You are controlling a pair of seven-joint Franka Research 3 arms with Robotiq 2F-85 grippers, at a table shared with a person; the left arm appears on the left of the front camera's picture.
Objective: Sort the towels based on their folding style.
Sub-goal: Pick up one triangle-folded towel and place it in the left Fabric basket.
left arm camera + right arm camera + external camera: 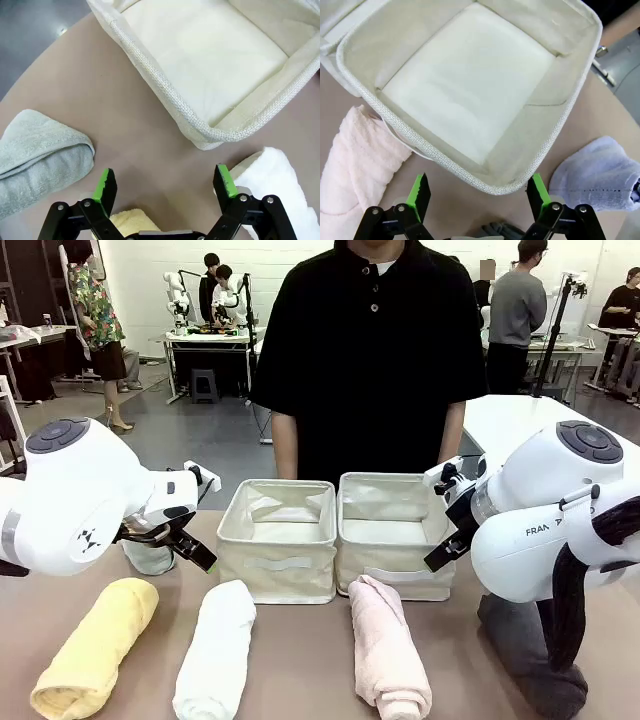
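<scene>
Towels lie around the cream bins (pixel 278 570): yellow roll (pixel 95 645), white roll (pixel 215 650), pink roll (pixel 388 650) and dark grey roll (pixel 530 655) in front, grey-green cone (pixel 40 155) at their left, light blue cone (pixel 595 172) at their right. Left pincer (pixel 165 179) and right pincer (pixel 478 185) hover near the bins, fingers apart, empty.

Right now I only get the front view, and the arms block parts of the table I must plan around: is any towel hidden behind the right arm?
Observer: Yes. In the right wrist view a light blue towel lies on the table just outside the right bin, not touching it.
Operator: And on the left side?
Observer: The left wrist view shows a pale grey-green towel lying on the table, apart from the left bin.
Operator: Anything in the bins yet?
Observer: No. Both wrist views look down on cream bin floors with no towel on them.
</scene>
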